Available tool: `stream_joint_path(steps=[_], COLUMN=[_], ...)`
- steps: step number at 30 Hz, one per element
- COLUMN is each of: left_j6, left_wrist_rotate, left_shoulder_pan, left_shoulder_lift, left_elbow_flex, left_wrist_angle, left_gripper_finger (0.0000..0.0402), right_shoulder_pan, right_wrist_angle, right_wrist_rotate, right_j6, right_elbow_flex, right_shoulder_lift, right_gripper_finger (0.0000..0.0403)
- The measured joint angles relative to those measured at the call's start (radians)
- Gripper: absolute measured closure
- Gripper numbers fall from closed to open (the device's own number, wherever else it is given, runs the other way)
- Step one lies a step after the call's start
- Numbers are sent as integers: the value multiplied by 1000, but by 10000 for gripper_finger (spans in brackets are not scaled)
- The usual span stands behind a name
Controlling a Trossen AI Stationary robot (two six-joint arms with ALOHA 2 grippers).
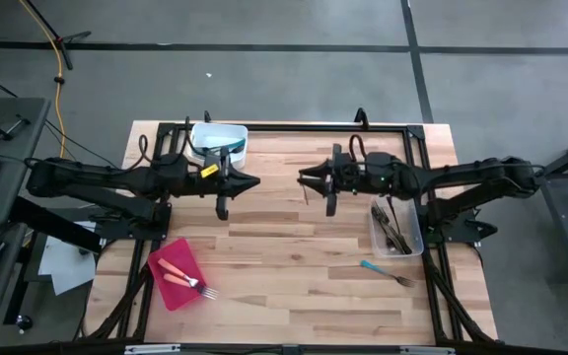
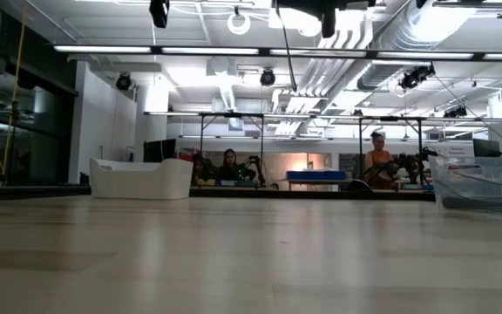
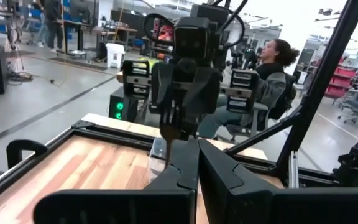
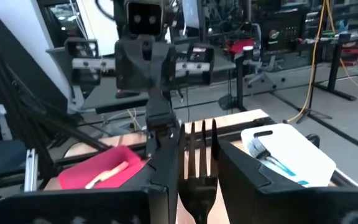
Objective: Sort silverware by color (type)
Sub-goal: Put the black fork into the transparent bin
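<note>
Both dark arms reach in level from the two sides of the table and meet nose to nose over its middle, raised well above the wood. The left hand (image 1: 252, 181) points toward the right arm with its two fingers (image 3: 185, 163) pressed together. The right hand (image 1: 304, 177) faces it from just across a small gap, its fingers (image 4: 241, 163) clamped on the black fork (image 4: 199, 163), whose tines stick up between them.

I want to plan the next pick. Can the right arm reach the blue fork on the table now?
Probably not yet: the right gripper already holds a dark fork. The blue fork itself lies uncovered near the clear tub.
</note>
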State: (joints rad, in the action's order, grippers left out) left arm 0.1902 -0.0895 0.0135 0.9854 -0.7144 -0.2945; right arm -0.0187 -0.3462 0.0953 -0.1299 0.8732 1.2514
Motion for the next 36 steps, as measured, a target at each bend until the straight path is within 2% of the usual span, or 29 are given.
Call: stream_joint_path(steps=[28, 32, 36], left_j6=[-1, -1, -10], left_wrist_rotate=[1, 1, 1], left_shoulder_pan=[0, 0, 0], left_shoulder_lift=[1, 0, 0], left_elbow_flex=[0, 0, 0], left_wrist_angle=[-17, -17, -17], left_gripper_finger=[401, 401, 401], right_shoulder_pan=[-2, -2, -1], right_wrist_angle=[1, 110, 342], right_wrist_rotate=[-6, -33, -36], right_j6=[8, 8, -27], right_elbow_flex=[9, 9, 9], right_shoulder_lift=[0, -32, -115], right_gripper_finger=[327, 327, 327])
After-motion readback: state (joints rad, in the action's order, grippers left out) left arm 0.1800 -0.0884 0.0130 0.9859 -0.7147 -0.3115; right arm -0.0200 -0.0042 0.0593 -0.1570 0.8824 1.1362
